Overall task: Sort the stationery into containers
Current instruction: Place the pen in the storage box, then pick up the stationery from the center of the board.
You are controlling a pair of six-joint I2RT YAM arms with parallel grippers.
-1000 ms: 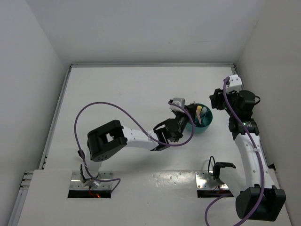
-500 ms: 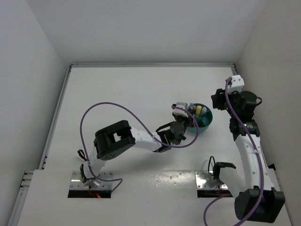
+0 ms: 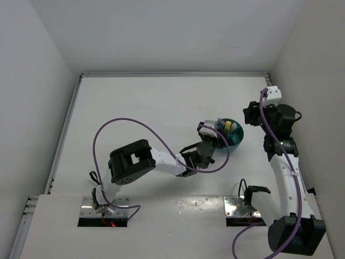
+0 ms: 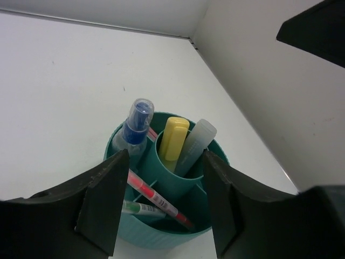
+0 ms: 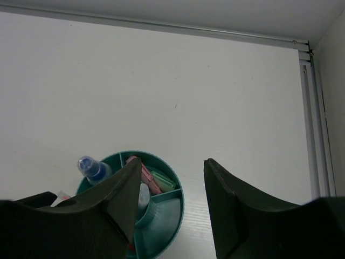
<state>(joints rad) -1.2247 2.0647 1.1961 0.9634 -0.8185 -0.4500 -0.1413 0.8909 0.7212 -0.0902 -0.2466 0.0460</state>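
Note:
The round teal cup (image 3: 236,140) stands right of the table's middle. In the left wrist view its wall (image 4: 161,237) lies just below my open left gripper (image 4: 163,175), with nothing between the jaws. Inside stand a blue-white marker (image 4: 135,125), a yellow highlighter (image 4: 173,137) and a grey-capped pen (image 4: 195,141). A pink pen (image 4: 156,199) and a green-tipped pen (image 4: 137,209) lean in the near compartment. My right gripper (image 5: 170,172) hovers open and empty behind and to the right of the cup, where pink sticks (image 5: 148,178) and a green stick (image 5: 165,181) show.
The table's back wall and right side rail (image 5: 318,124) run well clear of the cup. My left arm's purple cable (image 3: 129,123) loops over the table's middle. The right arm (image 3: 283,162) rises along the right edge.
My left gripper lowered the blue-white marker into the cup and opened. The marker now stands in the cup. The right arm barely moved.

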